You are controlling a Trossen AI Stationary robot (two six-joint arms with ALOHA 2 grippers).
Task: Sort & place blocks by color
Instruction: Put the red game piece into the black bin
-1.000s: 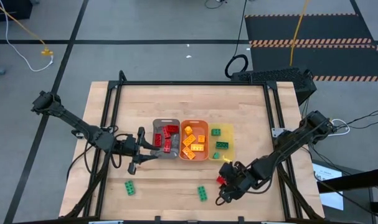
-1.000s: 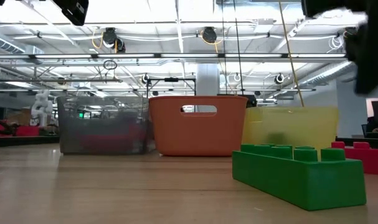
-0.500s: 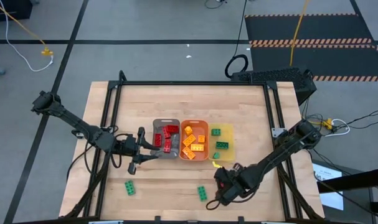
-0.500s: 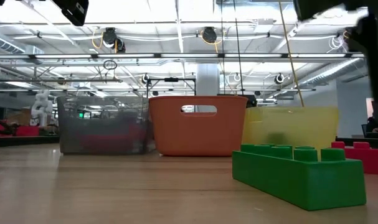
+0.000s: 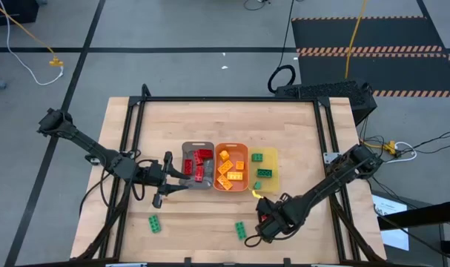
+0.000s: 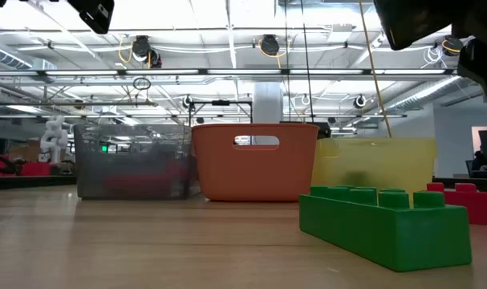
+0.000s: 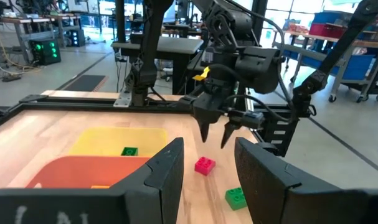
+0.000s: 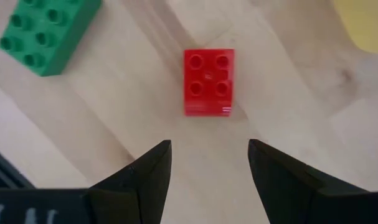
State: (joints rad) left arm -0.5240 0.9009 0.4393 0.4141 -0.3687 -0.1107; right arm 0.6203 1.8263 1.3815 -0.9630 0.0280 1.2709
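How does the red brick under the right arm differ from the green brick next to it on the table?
The red brick is square with four studs; the green brick is longer, with eight studs. The red brick lies straight ahead of the right end effector, whose fingers are open; the green brick lies off to one side. Both lie flat on the bare wooden table, studs up, outside the trays.

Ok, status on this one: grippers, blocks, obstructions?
Right gripper open above red block. Left gripper open, empty, beside grey tray. Nothing blocking.
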